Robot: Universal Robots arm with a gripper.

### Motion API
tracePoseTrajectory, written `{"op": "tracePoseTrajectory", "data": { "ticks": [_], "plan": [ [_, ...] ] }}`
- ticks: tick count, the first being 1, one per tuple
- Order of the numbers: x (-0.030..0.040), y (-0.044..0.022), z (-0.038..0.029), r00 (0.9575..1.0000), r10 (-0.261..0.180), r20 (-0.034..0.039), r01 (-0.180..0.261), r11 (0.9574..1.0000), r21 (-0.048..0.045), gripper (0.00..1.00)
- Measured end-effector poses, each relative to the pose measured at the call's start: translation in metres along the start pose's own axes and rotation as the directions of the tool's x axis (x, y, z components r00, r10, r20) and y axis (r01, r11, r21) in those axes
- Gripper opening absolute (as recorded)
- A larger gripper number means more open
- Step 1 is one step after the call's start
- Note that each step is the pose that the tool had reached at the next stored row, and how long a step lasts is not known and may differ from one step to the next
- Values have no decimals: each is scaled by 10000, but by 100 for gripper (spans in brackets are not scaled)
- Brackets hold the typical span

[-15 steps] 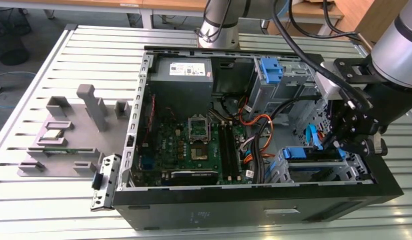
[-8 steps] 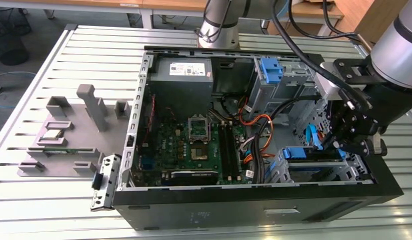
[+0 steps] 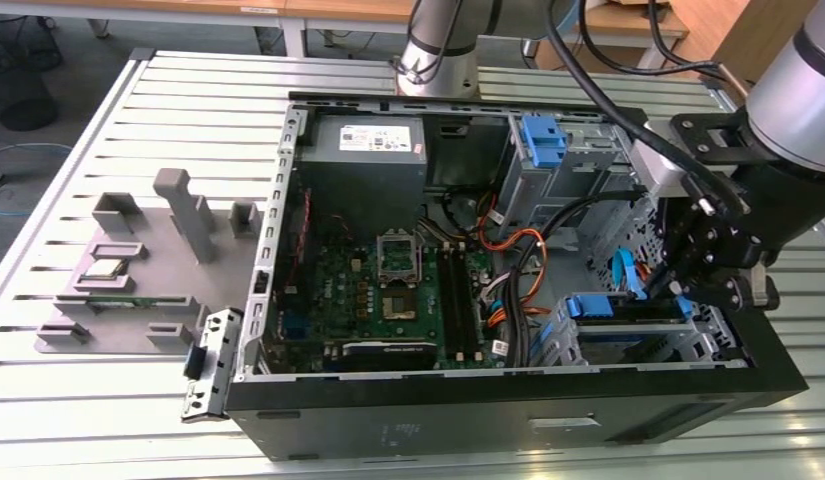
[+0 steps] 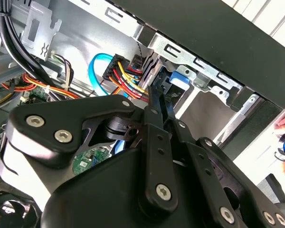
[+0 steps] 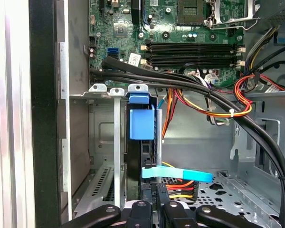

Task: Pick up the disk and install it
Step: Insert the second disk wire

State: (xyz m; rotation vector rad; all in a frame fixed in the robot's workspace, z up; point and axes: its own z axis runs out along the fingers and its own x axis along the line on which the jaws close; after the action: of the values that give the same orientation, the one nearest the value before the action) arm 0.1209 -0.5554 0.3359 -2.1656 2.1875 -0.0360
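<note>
- one disk (image 3: 606, 306) on station: low in the grey drive cage (image 3: 716, 338), at the corner of the open computer case (image 3: 519, 415) toward the exterior view's right.
- seen in the first wrist view as a blue carrier tab (image 5: 141, 124) on a thin dark slab, standing on edge between the cage rails (image 5: 116, 137).
- long axis judged to run straight along the end effector's reach, down the slot. Blue tab at the far end, near end at the fingertips.
- end effector (image 4: 157, 102) lowered into the case directly over the cage, in line with the disk, not beside it.
- fingers (image 4: 154, 142) drawn close together, tips toward the carrier's near end. Pinching the carrier or merely pressing on it: cannot tell.
- bundle of red, yellow and black wires (image 4: 126, 76) and a light-blue flat cable (image 5: 178, 174) close alongside the slot. Snag risk judged moderate.
- second blue bracket (image 3: 542, 140) on the upper cage, well apart. Not the task's part.
- case flat on the slatted tabletop (image 3: 145, 100), side panel off, motherboard (image 3: 385, 290) exposed.
</note>
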Motion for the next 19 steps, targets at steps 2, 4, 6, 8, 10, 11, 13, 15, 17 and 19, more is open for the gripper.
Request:
{"op": "tracePoseTrajectory", "data": {
  "ticks": [2,4,6,8,10,11,13,15,17,19],
  "plan": [
    [7,0,0,10000,0,1,0,10000,0,16],
    [14,0,0,10000,0,1,0,10000,0,16],
    [19,0,2,10000,0,2,0,10000,0,16],
    [22,0,15,10000,0,3,0,10000,0,16],
    [23,1,24,10000,0,-4,0,10000,1,16],
    [23,1,26,10000,-1,-5,1,10000,0,16],
    [24,1,28,10000,-1,-2,1,10000,0,16],
    [23,1,30,10000,0,0,0,10000,0,16],
    [23,1,28,10000,0,4,0,10000,0,16],
    [23,1,21,10000,1,8,-1,10000,0,16]
  ]
}}
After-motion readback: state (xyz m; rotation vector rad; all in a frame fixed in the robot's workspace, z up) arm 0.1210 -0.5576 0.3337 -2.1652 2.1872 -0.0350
